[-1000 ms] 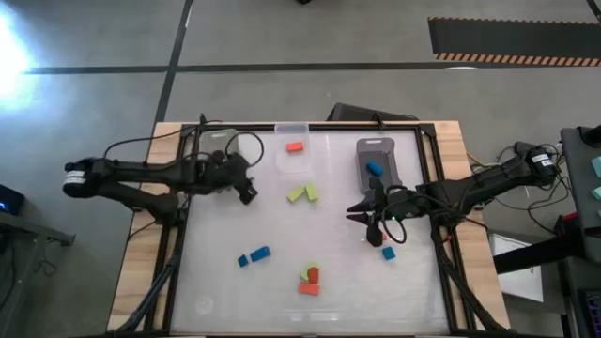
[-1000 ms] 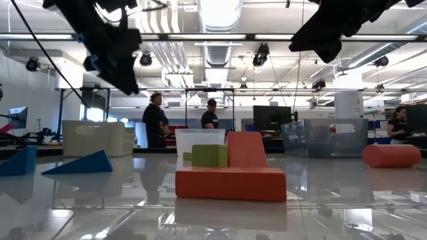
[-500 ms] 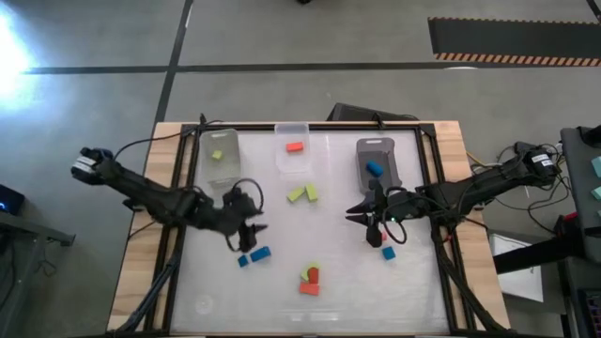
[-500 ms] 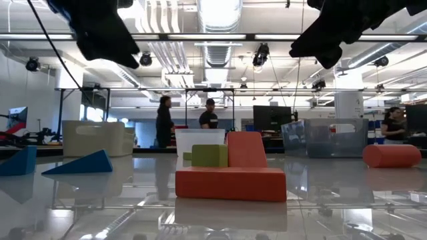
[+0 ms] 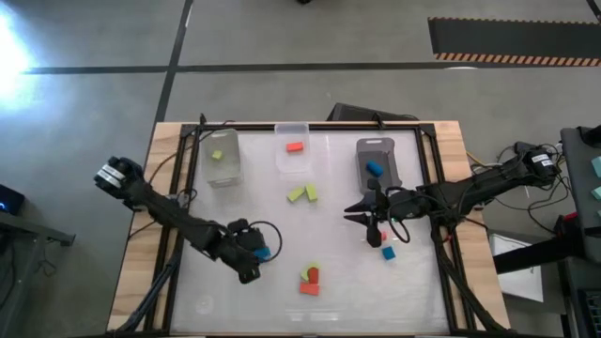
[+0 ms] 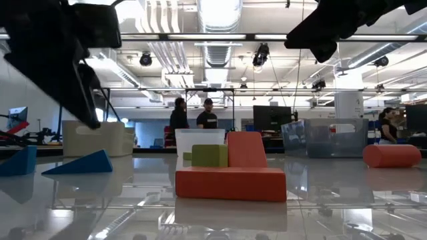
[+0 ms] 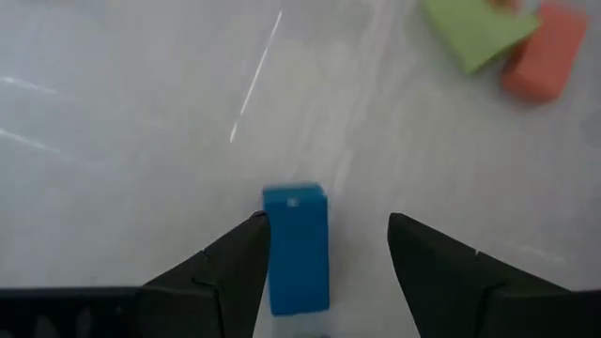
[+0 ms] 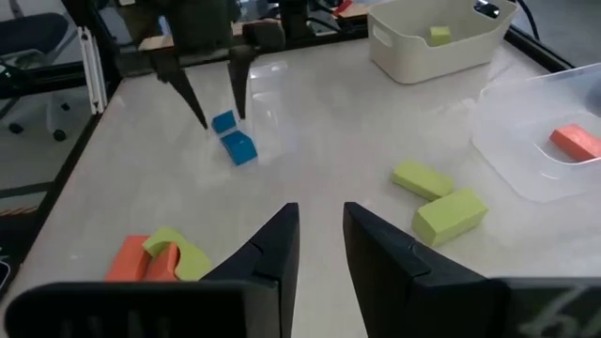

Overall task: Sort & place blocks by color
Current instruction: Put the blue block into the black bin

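My left gripper [image 7: 328,220] is open and low over the table's near left part [image 5: 250,255]. Its fingers stand on either side of a blue bar [image 7: 296,249] lying flat on the table; a second blue block [image 8: 240,148] lies just beside it. My right gripper [image 8: 319,208] hovers right of centre [image 5: 355,212], open by a narrow gap and holding nothing. Two lime blocks [image 5: 302,193] lie mid-table. A red and lime cluster [image 5: 308,279] sits near the near edge. A blue block [image 5: 388,253] and a small orange one [image 5: 379,239] lie by the right gripper. My left gripper comes at the blue bar from above with a finger along each long side. One finger [image 7: 246,258] stands right against the bar's side [image 7: 274,253]; whether it touches, I cannot tell. The bar lies flat on the table.
A white bin [image 5: 220,171] at the far left holds a lime block. A clear bin [image 5: 291,129] at far centre holds a red block. A grey bin [image 5: 389,175] at far right holds a blue one. People stand in the room beyond the table.
My left gripper has swung from beside the white bin toward the table's near edge and down, ending over the two blue blocks with its fingers around one of them. The blocks have kept their places.
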{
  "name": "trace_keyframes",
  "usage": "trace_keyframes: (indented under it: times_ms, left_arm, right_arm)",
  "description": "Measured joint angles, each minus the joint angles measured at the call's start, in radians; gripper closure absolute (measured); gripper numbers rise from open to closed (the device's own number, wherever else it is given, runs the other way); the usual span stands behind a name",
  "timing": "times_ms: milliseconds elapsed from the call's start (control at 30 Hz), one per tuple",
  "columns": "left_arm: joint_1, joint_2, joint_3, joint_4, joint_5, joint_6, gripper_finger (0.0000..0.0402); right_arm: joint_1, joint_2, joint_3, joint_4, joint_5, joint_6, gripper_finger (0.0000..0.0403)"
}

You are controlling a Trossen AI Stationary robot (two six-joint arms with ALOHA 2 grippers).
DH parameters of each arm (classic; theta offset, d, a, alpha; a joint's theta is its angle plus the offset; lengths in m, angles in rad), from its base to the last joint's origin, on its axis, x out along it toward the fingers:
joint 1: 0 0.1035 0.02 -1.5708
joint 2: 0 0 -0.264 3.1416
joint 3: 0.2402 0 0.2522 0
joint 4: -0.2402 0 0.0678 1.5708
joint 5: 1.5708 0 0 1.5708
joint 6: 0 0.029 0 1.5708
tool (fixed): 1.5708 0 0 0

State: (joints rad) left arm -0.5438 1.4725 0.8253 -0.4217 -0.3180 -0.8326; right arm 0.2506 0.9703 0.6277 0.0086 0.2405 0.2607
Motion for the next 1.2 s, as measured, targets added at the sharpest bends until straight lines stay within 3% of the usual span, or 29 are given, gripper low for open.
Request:
trace_keyframes:
  times_ms: [967,1200]
  left_arm:
    - [0.001,0.174,0.001,0.031,-0.017,-0.001,0.0202]
    - [0.001,0.178,0.001,0.038,-0.014,-0.001,0.0254]
  right_arm:
    - [0.000,0.000,0.000,0.000,0.000,0.001,0.0323]
    - [0.000,0.000,0.000,0.001,-0.001,0.001,0.0321]
